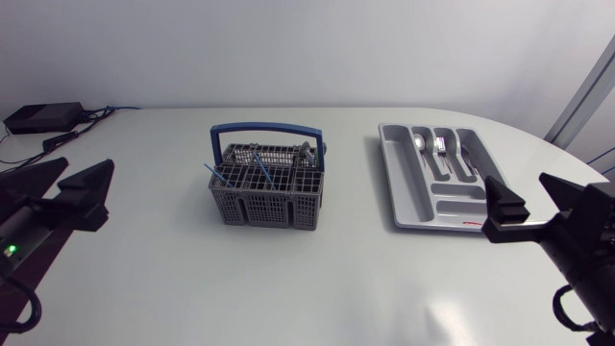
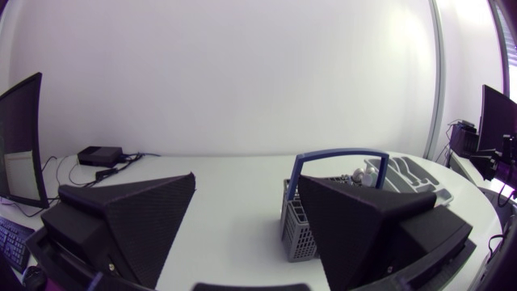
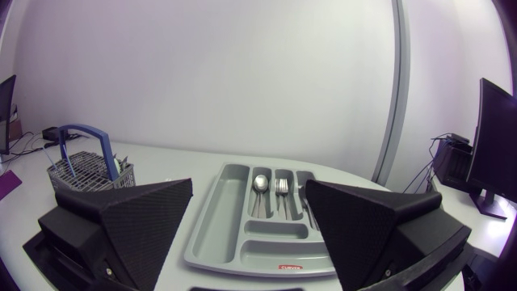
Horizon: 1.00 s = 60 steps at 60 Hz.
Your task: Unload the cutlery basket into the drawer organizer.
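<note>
Grey plastic with a blue arched handle, the cutlery basket (image 1: 266,187) stands upright near the middle of the white table (image 1: 317,288), a little to the left of centre. Several blue-handled pieces (image 1: 219,176) lean out of its near-left cells, and a metal piece (image 1: 306,151) sticks up at its far-right corner; what kind each one is cannot be told. To the right of the basket and well apart from it, the grey drawer organizer (image 1: 437,192) lies flat. A spoon (image 3: 260,184) and a fork (image 3: 281,187) lie side by side in two of its long far compartments, and a thin item in the next slot to the right is too unclear to name. The left gripper (image 2: 249,182) hangs at the left side of the table, its two wedge fingers spread wide with nothing between them; the basket is ahead of it, partly hidden behind one finger. The right gripper (image 3: 250,184) hangs at the right side, near the organizer's near-right corner, its fingers likewise held wide apart and holding nothing, with the organizer ahead of it.
</note>
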### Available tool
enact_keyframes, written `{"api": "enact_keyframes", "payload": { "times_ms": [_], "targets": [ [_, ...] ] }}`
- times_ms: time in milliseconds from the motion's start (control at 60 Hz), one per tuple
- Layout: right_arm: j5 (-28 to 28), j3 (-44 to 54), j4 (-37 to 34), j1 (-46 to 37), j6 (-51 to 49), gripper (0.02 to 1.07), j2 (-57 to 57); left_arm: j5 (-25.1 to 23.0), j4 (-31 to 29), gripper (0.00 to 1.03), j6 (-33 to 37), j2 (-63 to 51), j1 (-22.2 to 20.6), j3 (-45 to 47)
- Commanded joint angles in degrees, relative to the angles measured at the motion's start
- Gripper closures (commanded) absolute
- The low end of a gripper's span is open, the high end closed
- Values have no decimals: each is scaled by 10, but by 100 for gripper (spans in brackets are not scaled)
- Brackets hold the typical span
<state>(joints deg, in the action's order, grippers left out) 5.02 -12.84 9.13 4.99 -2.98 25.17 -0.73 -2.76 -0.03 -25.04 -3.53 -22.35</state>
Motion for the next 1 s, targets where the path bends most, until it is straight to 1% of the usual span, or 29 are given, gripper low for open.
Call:
{"api": "enact_keyframes", "payload": {
  "times_ms": [0,117,200,283,333,383,417,467,517,600,650,667,717,733,783,800,817,833,867,883,933,950,983],
  "targets": [
    [9,-34,12,13,5,7,65,5,-3,12,-6,-77,-4,-37],
    [16,-74,6,20,7,7,140,5,-46,12,-4,-184,-10,-93],
    [19,-105,-8,30,7,7,193,5,-80,12,7,-272,-2,-147],
    [20,-142,-37,37,6,7,248,5,-120,12,64,-355,-2,-205],
    [23,-166,-55,40,7,7,287,5,-147,12,114,-405,-2,-238],
    [26,-189,-75,40,6,7,320,3,-160,12,163,-443,-5,-259],
    [27,-204,-84,42,4,8,346,-1,-160,12,175,-465,-2,-268],
    [27,-220,-90,51,-14,13,371,-23,-164,12,194,-497,1,-280],
    [29,-235,-97,65,-48,16,396,-39,-167,12,210,-527,9,-292],
    [41,-272,-138,90,-129,16,445,-88,-166,13,229,-573,27,-314],
    [39,-291,-152,99,-131,16,470,-135,-167,17,238,-608,48,-333],
    [39,-295,-156,101,-131,16,476,-141,-167,17,240,-614,51,-335],
    [22,-310,-164,107,-133,16,502,-175,-165,19,262,-645,65,-349],
    [10,-312,-162,109,-135,16,511,-179,-163,20,266,-651,67,-351],
    [-29,-325,-162,114,-137,18,537,-210,-153,23,280,-680,84,-362],
    [-40,-328,-162,114,-136,20,542,-220,-149,24,282,-685,86,-365],
    [-55,-332,-161,116,-136,24,548,-235,-145,26,284,-691,90,-366],
    [-73,-336,-158,118,-135,31,555,-251,-140,29,287,-697,92,-368],
    [-91,-339,-148,118,-135,44,564,-268,-130,32,288,-708,98,-372],
    [-98,-342,-137,120,-133,54,570,-275,-122,36,288,-714,99,-375],
    [-106,-351,-117,124,-125,72,590,-287,-105,41,286,-735,101,-386],
    [-107,-357,-115,124,-122,77,598,-294,-102,43,286,-742,101,-390],
    [-123,-368,-115,124,-109,80,614,-313,-102,45,287,-754,103,-400]
  ]
}}
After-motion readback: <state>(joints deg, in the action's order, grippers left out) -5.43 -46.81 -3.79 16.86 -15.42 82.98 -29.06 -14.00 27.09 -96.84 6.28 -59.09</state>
